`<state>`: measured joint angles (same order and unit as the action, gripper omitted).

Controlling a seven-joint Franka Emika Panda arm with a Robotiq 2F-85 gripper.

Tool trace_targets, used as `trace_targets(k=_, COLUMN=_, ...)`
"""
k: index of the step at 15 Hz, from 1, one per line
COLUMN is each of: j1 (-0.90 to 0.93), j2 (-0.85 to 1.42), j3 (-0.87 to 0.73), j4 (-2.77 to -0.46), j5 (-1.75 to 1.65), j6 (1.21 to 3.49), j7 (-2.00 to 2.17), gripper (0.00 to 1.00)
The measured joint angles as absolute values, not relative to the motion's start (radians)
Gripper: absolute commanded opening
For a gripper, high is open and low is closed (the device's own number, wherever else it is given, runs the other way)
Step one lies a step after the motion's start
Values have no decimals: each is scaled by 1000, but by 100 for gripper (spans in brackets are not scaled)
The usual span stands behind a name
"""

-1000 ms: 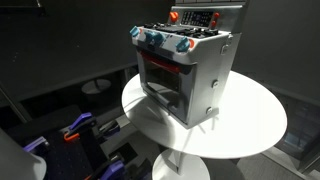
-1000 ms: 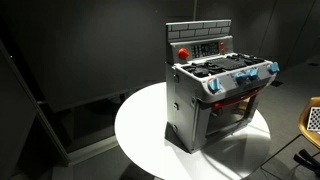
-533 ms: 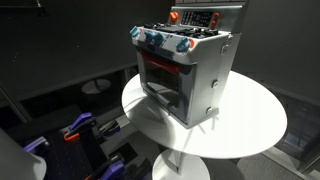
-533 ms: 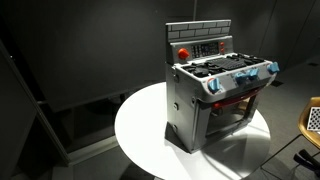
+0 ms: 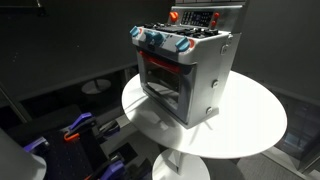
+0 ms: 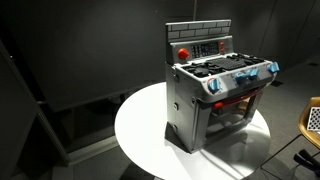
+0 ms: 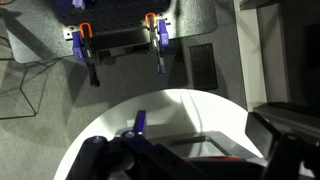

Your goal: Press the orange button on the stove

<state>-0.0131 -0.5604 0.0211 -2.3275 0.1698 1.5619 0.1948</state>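
Note:
The silver-grey toy stove point(image 5: 188, 72) stands on a round white table point(image 5: 250, 125), and it also shows in the other exterior view point(image 6: 215, 100). Blue-and-red knobs line its front top edge. The orange-red button point(image 6: 183, 52) sits on the left of the raised back panel, and it shows in the other exterior view too point(image 5: 174, 16). Part of the arm is at the lower left of one exterior view. In the wrist view my gripper point(image 7: 195, 162) is high above the table, its dark fingers spread wide at the lower corners and empty. The front of the stove point(image 7: 205, 148) lies between them.
The table's rim point(image 7: 90, 140) curves across the wrist view above grey floor. A dark plate with blue and orange clamps point(image 7: 120, 40) lies on a grey tabletop, also seen in an exterior view point(image 5: 80, 130). Dark curtains surround the scene.

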Motion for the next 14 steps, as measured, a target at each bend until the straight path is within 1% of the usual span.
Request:
trace_targets(k=4, j1=-29, j2=-506, j3=20, j4=-2245, j5=180, j6=1616, j7=215, gripper=100)
trace_targets(k=14, j1=-54, j2=-332, j3=17, j4=-2129, j5=181, j6=1897, j7=264, gripper=100)
